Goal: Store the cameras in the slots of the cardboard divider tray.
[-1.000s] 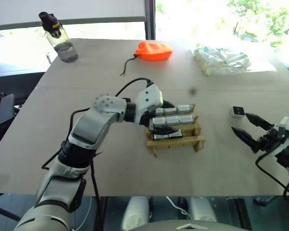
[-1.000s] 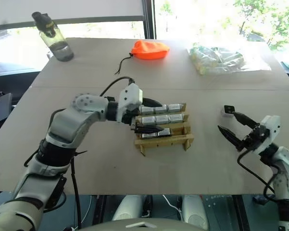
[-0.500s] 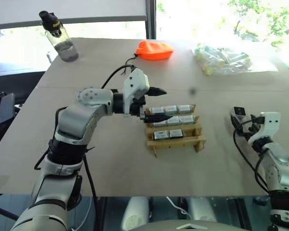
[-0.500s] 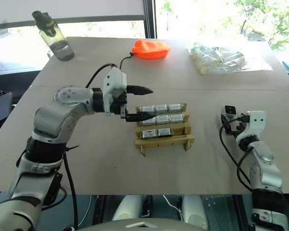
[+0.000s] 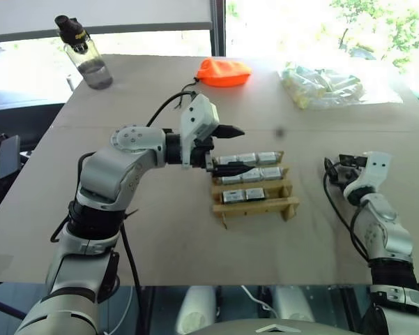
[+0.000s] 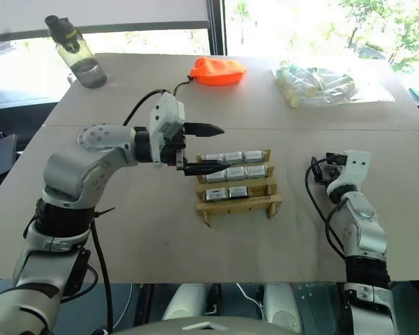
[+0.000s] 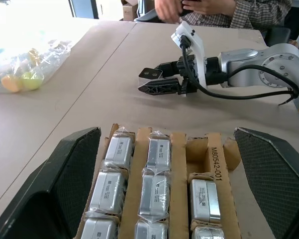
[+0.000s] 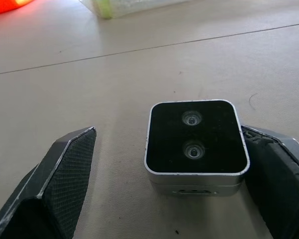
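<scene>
Left claw [image 5: 231,149] hangs wide open and empty just above the cardboard divider tray's [image 5: 254,204] far-left corner. Wrapped silver cameras [image 7: 108,191] fill most of the tray's slots, leaving one near-row slot bare. Right claw [image 8: 164,194] sits low on the counter [image 5: 160,230], well to the tray's right, its fingers spread around a loose camera [image 8: 196,142] with a black two-lens face; one finger [image 8: 273,169] touches it, the other [image 8: 59,184] stands apart.
</scene>
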